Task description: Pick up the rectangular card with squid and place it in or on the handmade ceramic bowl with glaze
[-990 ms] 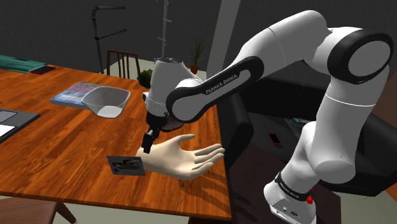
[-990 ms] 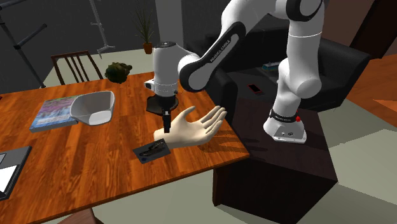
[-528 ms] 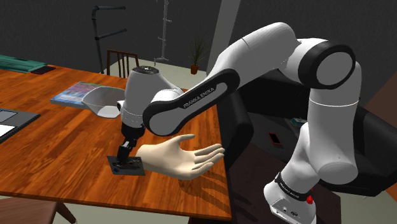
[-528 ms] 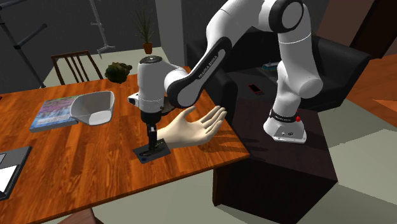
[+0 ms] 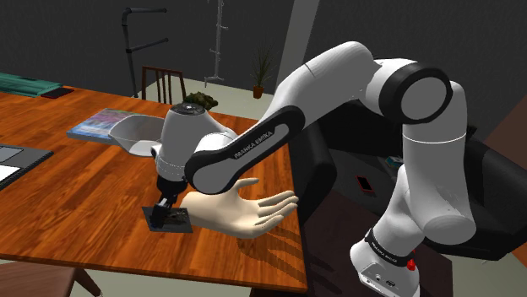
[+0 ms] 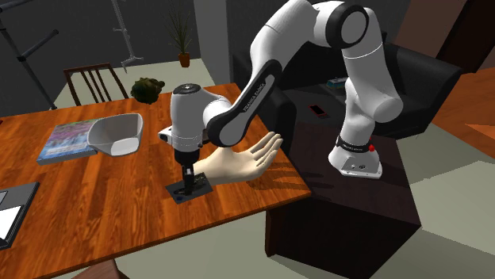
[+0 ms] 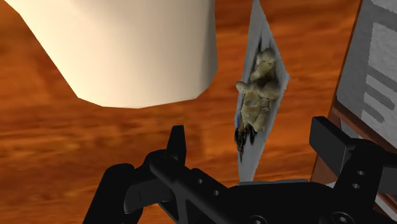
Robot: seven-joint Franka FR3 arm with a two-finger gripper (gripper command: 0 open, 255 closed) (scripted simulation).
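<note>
The squid card (image 5: 171, 219) (image 6: 191, 191) is a small dark rectangle lying flat on the wooden table, against the wrist of a beige model hand (image 5: 245, 211) (image 6: 238, 162). My gripper (image 5: 160, 210) (image 6: 189, 182) points down, its tips at the card. In the wrist view the gripper (image 7: 254, 147) is open, and the card (image 7: 259, 95) with its pale squid lies between the spread fingers, untouched. The bowl (image 5: 133, 133) (image 6: 117, 133) looks plain whitish-grey. It stands farther back on the table, partly behind my arm in the shoulder view.
The model hand (image 7: 127, 51) lies right beside the gripper. A blue magazine (image 5: 95, 123) (image 6: 65, 139) lies under the bowl's far side. A dark flat device (image 5: 15, 159) (image 6: 12, 208) sits further along the table, past the card. The table's front edge (image 6: 238, 212) is close to the card.
My gripper has travelled from above the model hand's wrist towards the shoulder view's left and down. It now stands low over the card. The card and the hand have not moved.
</note>
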